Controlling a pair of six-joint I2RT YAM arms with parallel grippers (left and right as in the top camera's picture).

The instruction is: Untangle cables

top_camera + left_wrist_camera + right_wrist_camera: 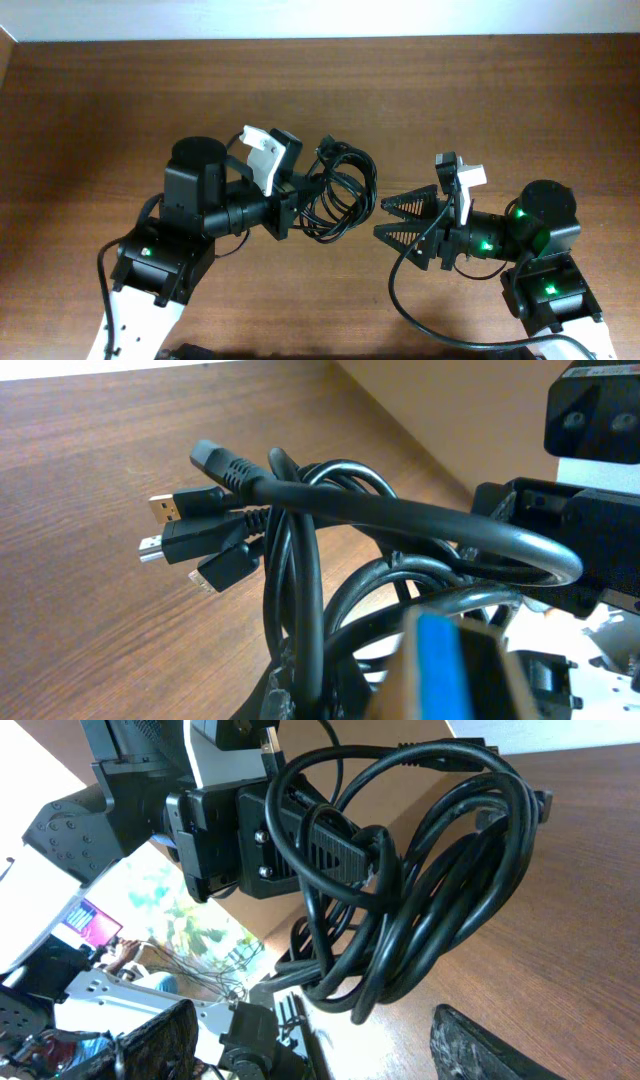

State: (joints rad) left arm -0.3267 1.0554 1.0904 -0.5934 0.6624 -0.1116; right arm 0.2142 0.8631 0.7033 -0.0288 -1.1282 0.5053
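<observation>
The cables (340, 190) are a bundle of black loops hanging above the table's middle. My left gripper (303, 196) is shut on the bundle's left side. In the left wrist view the cables (400, 512) loop up from the jaws, and several plug ends (195, 530), one yellowish-tipped, stick out to the left. My right gripper (392, 220) is open just right of the bundle, fingers spread, touching nothing. From the right wrist the cables (440, 880) hang ahead, clamped in the left gripper (300, 845), with my right gripper (320, 1055) wide open below them.
The brown wooden table (120, 100) spreads all round both arms. The right arm's own thick black wire (410, 310) curls at the front right. The table's far edge (320, 38) meets a white wall.
</observation>
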